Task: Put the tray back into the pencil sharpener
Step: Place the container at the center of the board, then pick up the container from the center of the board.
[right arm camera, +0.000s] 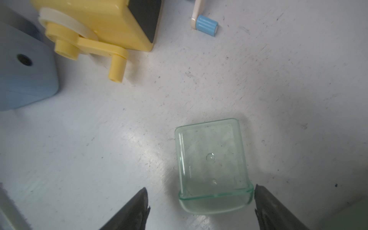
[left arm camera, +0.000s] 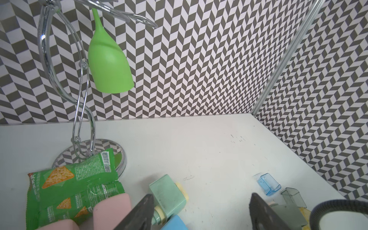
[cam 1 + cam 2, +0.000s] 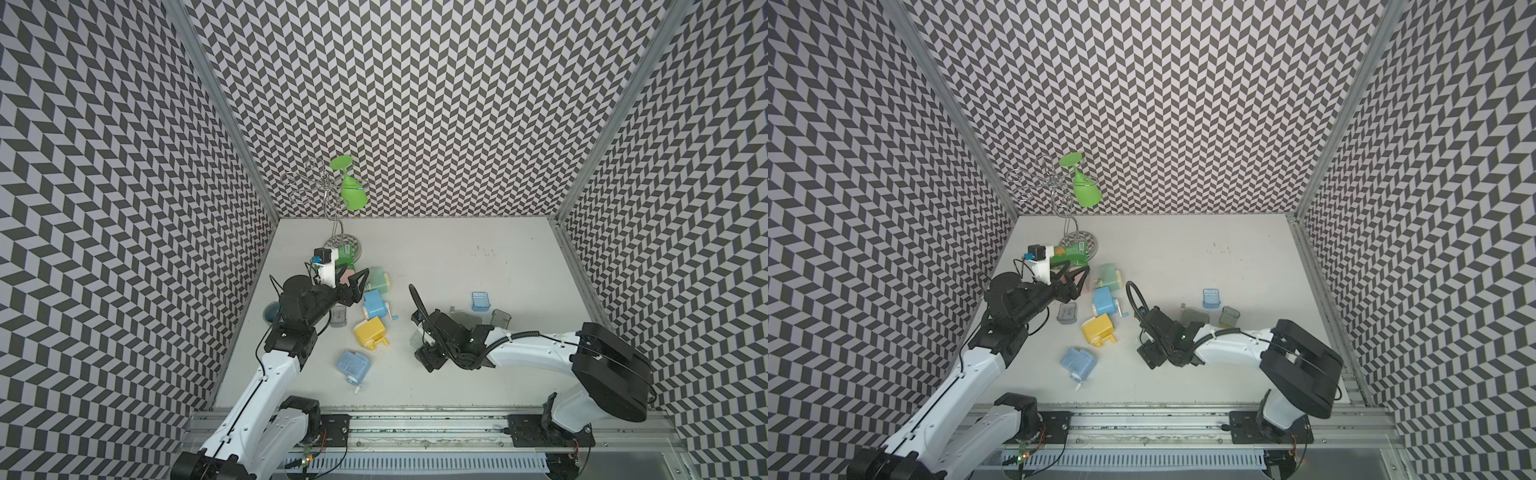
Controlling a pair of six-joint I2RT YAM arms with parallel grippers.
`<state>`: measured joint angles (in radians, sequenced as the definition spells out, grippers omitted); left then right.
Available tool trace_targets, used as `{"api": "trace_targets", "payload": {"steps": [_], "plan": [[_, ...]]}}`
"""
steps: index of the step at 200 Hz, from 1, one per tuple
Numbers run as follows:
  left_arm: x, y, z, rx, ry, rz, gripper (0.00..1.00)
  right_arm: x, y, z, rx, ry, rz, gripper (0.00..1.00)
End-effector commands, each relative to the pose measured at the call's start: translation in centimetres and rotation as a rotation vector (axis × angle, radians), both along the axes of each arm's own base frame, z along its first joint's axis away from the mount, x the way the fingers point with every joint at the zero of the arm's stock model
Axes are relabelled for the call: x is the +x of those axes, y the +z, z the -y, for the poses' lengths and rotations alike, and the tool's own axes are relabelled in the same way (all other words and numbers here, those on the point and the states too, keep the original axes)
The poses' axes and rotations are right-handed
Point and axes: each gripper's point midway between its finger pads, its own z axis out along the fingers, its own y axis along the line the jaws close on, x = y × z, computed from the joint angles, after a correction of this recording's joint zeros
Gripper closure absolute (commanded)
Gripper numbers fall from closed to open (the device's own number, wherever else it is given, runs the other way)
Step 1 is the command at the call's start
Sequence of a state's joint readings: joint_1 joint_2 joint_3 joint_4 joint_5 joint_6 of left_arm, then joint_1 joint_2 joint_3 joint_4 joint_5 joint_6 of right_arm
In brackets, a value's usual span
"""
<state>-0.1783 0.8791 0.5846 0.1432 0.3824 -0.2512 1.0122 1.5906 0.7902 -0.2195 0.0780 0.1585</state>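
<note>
Clear green tray [image 1: 213, 165] lies on the bench [image 1: 278, 79], outside any sharpener, near the yellow sharpener [image 1: 95, 23]. Right gripper [image 1: 201, 188] fingers are spread either side of its rim end, pinching nothing. Left gripper [image 2: 201, 196] fingers are spread and empty, near the mint sharpener [image 2: 169, 193].

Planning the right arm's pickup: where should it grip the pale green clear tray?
Probably across its long side walls near the thick front lip, from above: the pale green tray lies flat on the table, and the open right pincer straddles that end.

Grey-and-white chevron walls [image 3: 415, 104] enclose a scuffed white tabletop [image 3: 478, 270] edged in front by an aluminium rail [image 3: 415, 428].
</note>
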Motion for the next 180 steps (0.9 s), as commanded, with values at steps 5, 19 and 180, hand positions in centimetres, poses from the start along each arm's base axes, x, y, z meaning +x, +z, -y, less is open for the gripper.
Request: {"api": "trace_targets", "payload": {"steps": [5, 19, 180], "plan": [[-1.1, 2.0, 0.6, -0.134, -0.035, 0.015, 0.23, 1.0, 0.2, -1.2, 0.015, 0.001, 0.054, 0.20], [-1.5, 2.4, 0.9, -0.171, -0.054, 0.009, 0.23, 1.2, -0.2, -1.0, -0.001, -0.005, 0.061, 0.21], [-1.5, 4.0, 1.4, -0.021, -0.102, 0.091, 0.23, 1.1, -0.7, -1.9, 0.017, 0.009, 0.039, 0.52]]}}
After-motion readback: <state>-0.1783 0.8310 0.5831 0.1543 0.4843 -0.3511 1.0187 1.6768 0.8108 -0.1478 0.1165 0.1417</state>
